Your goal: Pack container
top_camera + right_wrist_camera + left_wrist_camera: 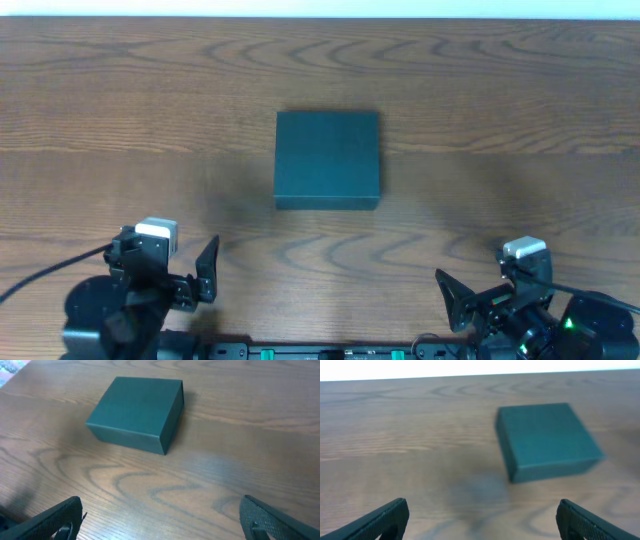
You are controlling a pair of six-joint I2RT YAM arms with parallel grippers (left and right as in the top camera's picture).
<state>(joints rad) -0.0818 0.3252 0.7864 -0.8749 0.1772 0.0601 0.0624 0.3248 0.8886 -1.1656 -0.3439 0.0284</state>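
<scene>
The container (328, 158) is a dark teal-green square box with its lid shut, in the middle of the wooden table. It also shows in the left wrist view (545, 440) and in the right wrist view (136, 412). My left gripper (480, 520) is open and empty near the front left edge of the table, well short of the container. My right gripper (162, 520) is open and empty near the front right edge, also apart from the container. No snack packets show in any view.
The wooden table (120, 120) stretches around the box. The arm bases sit at the front edge, the left base (100, 315) and the right base (590, 325). A black cable (40, 275) runs off at the front left.
</scene>
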